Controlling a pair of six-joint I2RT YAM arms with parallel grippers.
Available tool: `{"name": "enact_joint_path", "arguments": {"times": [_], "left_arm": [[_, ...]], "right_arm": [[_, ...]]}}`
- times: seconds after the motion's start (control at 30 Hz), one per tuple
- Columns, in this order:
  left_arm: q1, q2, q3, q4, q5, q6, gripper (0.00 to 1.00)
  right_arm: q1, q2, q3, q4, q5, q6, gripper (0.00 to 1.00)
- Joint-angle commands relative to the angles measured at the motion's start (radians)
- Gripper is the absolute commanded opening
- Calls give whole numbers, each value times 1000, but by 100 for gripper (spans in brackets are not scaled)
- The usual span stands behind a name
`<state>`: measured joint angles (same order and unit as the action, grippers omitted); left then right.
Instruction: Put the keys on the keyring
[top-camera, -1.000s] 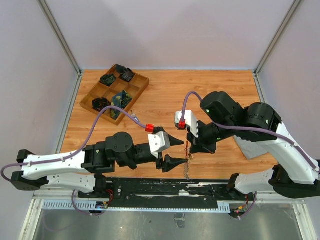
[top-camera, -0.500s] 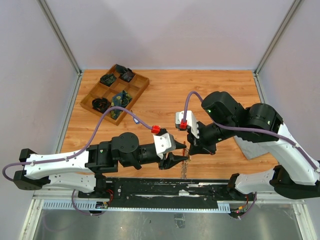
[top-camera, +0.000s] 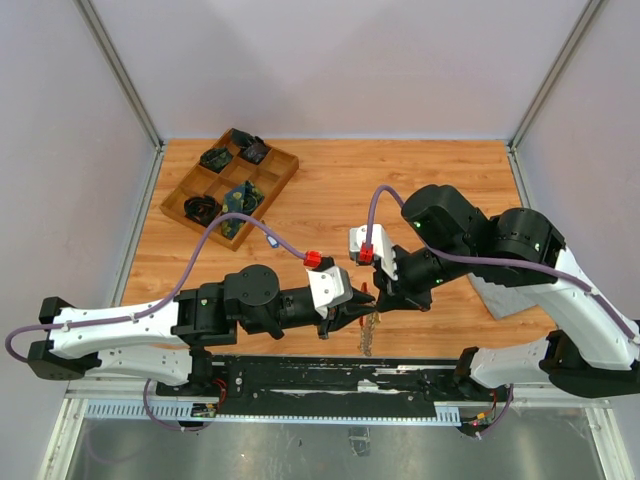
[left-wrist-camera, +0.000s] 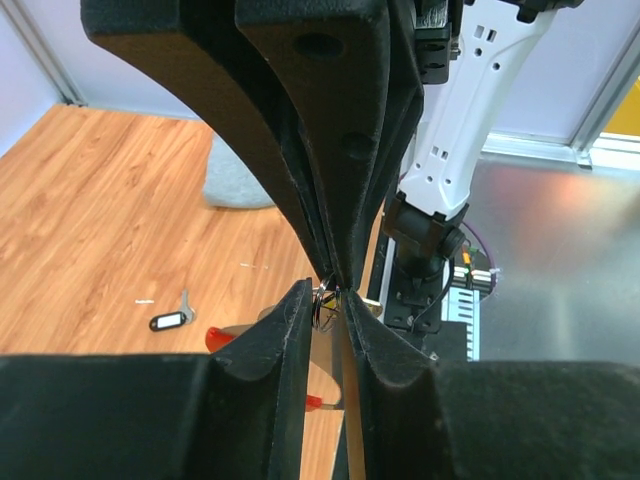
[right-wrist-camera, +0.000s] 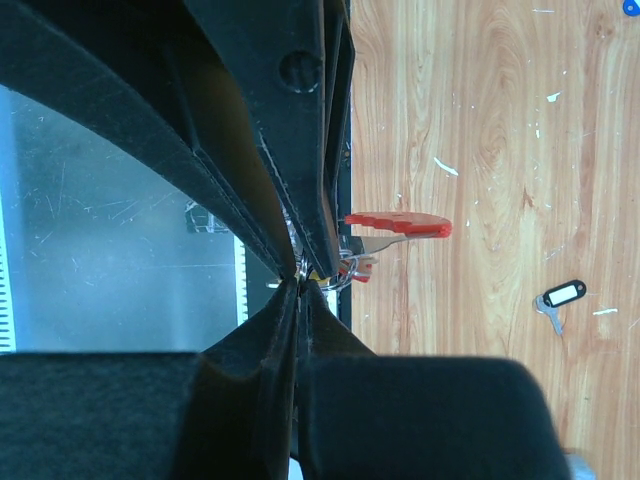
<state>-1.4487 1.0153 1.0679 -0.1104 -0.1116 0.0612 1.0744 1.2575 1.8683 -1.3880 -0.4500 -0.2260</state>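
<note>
- The right gripper (top-camera: 380, 298) has its fingers pinched tight on the keyring (top-camera: 371, 332), which dangles over the near edge of the table (top-camera: 420, 190).
- The left gripper (left-wrist-camera: 328, 292) has its fingers narrow around that ring; whether they grip it, I cannot tell.
- A key (right-wrist-camera: 556, 297) lies on the wood, well apart.

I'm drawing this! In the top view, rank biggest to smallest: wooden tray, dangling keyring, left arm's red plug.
Largest: wooden tray.
Then: keyring.
Smallest: red plug, though it sits nearer the camera, so only roughly.
</note>
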Motion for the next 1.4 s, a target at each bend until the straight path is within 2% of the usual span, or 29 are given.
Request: {"name": "enact_joint_path", "arguments": {"times": [0.0,0.1,0.17,0.47,0.67,1.07,1.37], "left_arm": [[4,9,32,21,3,9,19],[4,16,31,27,0,9,6],[4,25,36,26,1,11,1],[4,16,25,54,17,0,0],[4,-26,-28,130,20,-37,1],[4,-113,-135,294,28,-64,0],[4,-177,-186,379,50,-89,0]], "right_arm": [[17,-4,0,17,-21,-20,1],[19,-7,-3,19,-20,-20,1],[20,-8,-4,20,-20,-19,1],[24,-29,-12,34,-18,-12,1],[24,-82,-63,154,-26,8,11],[24,-245,-220,421,6,76,21],[24,-295,-298,507,-30,99,23]]}}
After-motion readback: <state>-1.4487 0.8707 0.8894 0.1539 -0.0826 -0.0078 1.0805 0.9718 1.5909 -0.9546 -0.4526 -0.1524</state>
